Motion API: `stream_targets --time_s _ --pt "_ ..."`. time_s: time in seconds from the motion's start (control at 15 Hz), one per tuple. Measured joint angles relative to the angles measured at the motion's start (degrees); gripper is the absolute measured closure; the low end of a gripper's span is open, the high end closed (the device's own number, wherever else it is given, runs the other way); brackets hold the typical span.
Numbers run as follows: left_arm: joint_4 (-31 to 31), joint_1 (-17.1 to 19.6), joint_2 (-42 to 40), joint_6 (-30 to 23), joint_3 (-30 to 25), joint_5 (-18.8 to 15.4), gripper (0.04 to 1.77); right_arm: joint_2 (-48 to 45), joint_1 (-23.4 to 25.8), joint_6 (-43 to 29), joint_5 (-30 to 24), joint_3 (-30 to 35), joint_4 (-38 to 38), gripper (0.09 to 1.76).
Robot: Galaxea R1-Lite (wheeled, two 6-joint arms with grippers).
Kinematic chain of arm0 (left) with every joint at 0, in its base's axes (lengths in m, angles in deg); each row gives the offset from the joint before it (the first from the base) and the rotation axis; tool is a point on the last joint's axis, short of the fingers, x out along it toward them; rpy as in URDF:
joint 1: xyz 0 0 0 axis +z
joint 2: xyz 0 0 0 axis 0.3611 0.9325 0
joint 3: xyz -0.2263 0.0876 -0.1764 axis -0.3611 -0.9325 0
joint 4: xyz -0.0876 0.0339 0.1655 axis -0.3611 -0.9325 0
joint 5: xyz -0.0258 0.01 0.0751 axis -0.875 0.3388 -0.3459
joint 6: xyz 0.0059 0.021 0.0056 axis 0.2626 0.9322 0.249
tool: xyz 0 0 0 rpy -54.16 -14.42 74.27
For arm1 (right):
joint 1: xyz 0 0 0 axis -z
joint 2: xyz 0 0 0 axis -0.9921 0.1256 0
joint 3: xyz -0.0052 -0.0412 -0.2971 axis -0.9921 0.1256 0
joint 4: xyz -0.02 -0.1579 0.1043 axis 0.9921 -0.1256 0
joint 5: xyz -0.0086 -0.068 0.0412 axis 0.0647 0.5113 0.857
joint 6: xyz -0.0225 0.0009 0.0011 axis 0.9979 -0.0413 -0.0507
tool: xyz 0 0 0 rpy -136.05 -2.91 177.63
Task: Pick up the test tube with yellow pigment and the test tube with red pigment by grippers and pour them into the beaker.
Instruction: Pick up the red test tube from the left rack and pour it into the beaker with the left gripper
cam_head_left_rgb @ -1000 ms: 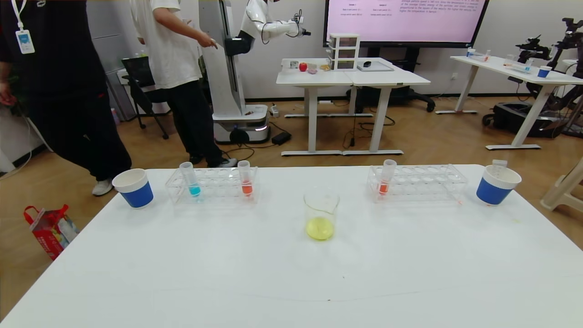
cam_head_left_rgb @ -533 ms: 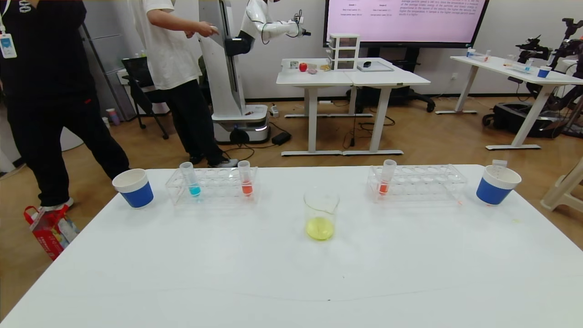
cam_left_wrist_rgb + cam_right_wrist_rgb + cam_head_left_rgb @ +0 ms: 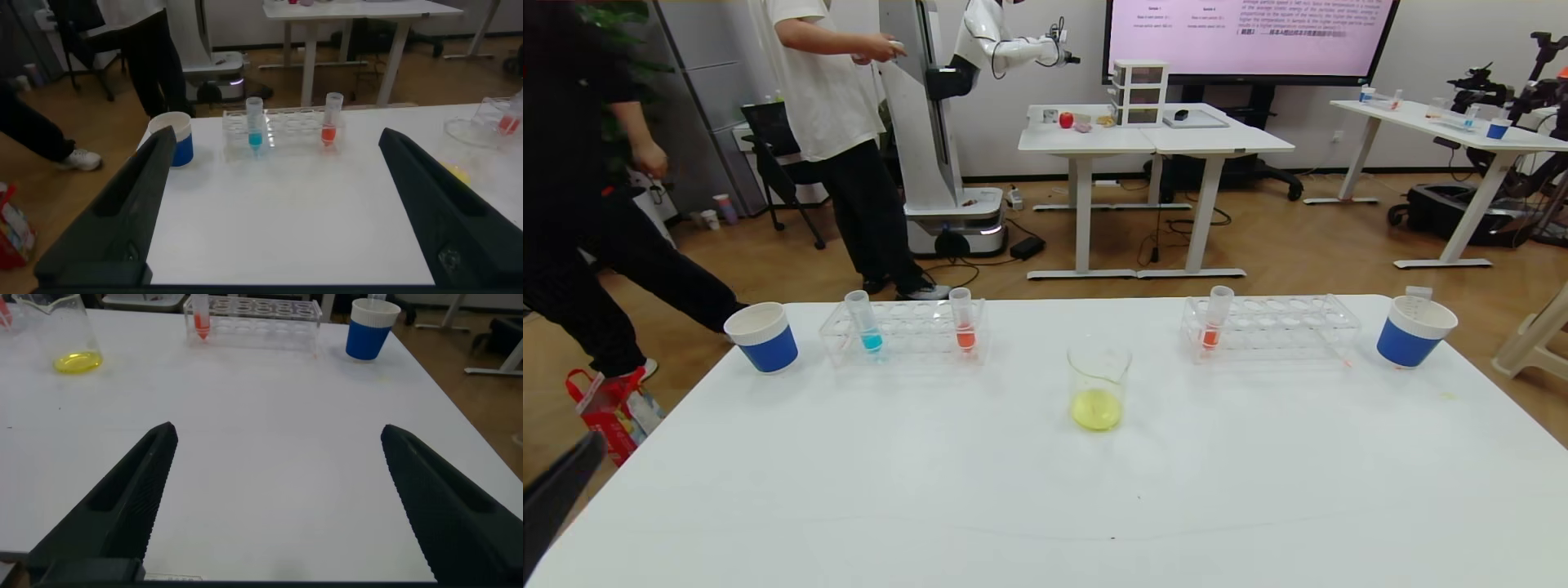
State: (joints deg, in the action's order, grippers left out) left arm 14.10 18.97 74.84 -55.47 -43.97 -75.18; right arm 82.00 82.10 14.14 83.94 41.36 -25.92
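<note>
Wrist views show the right gripper low at the near table edge and the left raised higher, the left gripper [image 3: 265, 204] and right gripper [image 3: 274, 498] each with fingers spread wide and holding nothing. Farther in, the beaker [image 3: 1098, 386] stands mid-table with yellow liquid already in its bottom; no yellow tube is visible. Beyond it, one red tube [image 3: 963, 319] stands upright in the left rack [image 3: 903, 331] near a cyan tube [image 3: 863, 321], and another red tube [image 3: 1216, 318] in the right rack [image 3: 1270, 327]. Likely risks: grabbing cyan by mistake, dragging the light rack, or tipping the beaker. Screen text [image 3: 1250, 20] behind is too small to read.
</note>
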Motion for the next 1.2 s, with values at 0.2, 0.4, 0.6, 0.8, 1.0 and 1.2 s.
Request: stream_targets --time_s 0.2,0.4,0.6,0.8,1.0,1.2 --pt "16.02 -0.41 18.26 0.18 1.18 0.55 0.08 0.00 0.00 0.02 0.00 0.00 0.02 0.11" --pt "31.21 -3.43 36.11 -0.61 3.17 5.50 0.08 0.00 0.00 0.00 0.00 0.00 0.00 0.11" --pt "42.37 -10.64 52.18 -1.34 7.58 13.65 0.08 0.00 0.00 0.02 0.00 0.00 0.00 0.11" --pt "47.02 -17.92 64.31 -4.23 14.06 19.72 0.08 0.00 0.00 0.02 0.00 0.00 0.00 0.11" --pt "48.41 -21.48 71.99 -6.46 18.25 21.96 0.08 0.00 0.00 0.00 0.01 0.00 0.00 0.11" --pt "52.68 -22.71 77.84 -6.39 20.07 22.20 0.08 0.00 0.00 0.02 0.00 0.00 0.00 0.11"
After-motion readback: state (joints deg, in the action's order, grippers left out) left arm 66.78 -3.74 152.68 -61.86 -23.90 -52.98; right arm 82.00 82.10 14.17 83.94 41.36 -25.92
